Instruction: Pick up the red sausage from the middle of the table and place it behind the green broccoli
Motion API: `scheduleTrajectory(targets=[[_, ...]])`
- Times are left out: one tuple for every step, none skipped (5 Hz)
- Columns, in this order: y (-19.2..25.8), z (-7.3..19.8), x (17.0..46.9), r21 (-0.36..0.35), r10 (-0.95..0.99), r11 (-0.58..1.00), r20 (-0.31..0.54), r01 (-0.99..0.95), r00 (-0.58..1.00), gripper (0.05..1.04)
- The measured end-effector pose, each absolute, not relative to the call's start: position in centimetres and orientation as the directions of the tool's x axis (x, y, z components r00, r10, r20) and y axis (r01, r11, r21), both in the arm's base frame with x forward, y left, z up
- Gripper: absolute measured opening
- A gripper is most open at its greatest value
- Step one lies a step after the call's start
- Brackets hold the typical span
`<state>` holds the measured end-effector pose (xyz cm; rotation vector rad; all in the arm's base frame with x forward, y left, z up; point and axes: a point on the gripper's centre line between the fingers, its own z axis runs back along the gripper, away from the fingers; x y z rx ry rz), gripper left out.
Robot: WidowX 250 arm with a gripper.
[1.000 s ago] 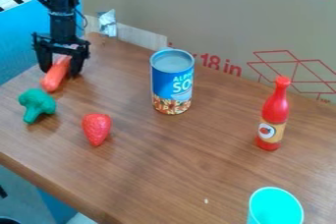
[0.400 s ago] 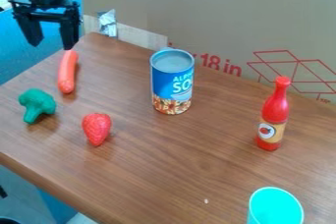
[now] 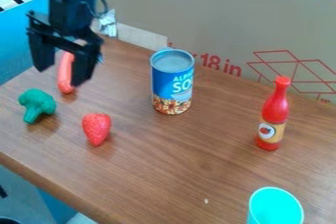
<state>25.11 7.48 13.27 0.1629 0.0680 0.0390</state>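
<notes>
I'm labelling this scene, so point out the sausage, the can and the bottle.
Sausage (image 3: 65, 74): camera view, middle of its length.
Can (image 3: 162, 80): camera view, blue part of its side.
Bottle (image 3: 276, 108): camera view, red body above the label.

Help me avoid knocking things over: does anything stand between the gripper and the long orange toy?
Nothing visible stands between the gripper and the long orange toy. The green broccoli lies off to one side, nearer the camera.

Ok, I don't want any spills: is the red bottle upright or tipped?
Upright: the red bottle stands on its base on the table, its narrow neck pointing up.
</notes>
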Motion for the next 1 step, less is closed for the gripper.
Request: scheduleTrajectory(targets=[[4.17, 12.73, 23.99, 0.086, -0.011, 0.996, -0.076, 0.018, 0.997, 1.001]])
